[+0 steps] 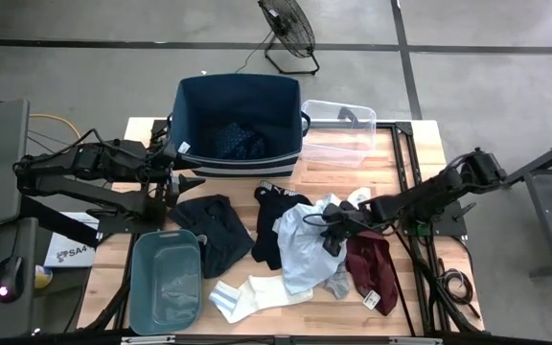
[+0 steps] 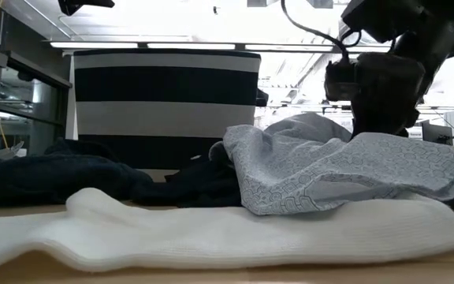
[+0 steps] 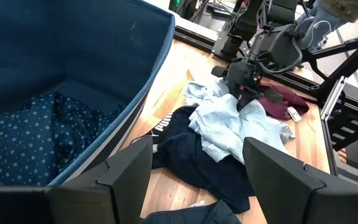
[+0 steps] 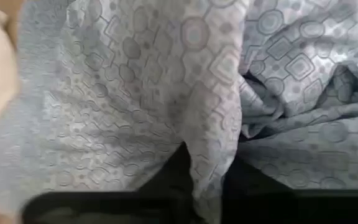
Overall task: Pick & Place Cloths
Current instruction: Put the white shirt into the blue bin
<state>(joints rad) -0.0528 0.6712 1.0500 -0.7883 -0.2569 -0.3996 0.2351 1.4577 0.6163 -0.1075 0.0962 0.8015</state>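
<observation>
Nearest the camera: white sock (image 2: 211,229) lies flat along the front of the table in the low view, with the light blue shirt (image 2: 329,170) heaped just behind it.
Navy fabric bin (image 1: 239,123): largest thing on the table, at the far edge; a dotted navy piece (image 3: 36,134) already lies inside.
Teal plastic tub (image 1: 166,283): at the front left of the table, nothing clearly in it.
Clear plastic box (image 1: 338,129): beside the bin on its right.
Cloths on the table: the light blue shirt sits in the middle of the pile, a black piece (image 1: 274,225) partly under it on its left, a navy piece (image 1: 209,230) further left near the tub, a maroon piece (image 1: 370,264) touching it on the right, a grey sock (image 1: 338,283) at its front edge.
Right gripper (image 1: 332,225): down on the right-hand part of the shirt; its own wrist view shows a fold of the patterned cloth pinched between the dark fingers, so the fingers are together on the shirt.
Left gripper (image 3: 197,165): waits beside the near-left corner of the bin, fingers (image 3: 126,165) apart and holding nothing.
Step in hand: the grasp on the shirt looks made; the lift has not begun, as the shirt rests on the pile.
Next move calls for: raising the shirt high enough to pull clear of the black piece and maroon piece, then carrying it over the bin's rim; a trailing sleeve could drag a neighbour along.
</observation>
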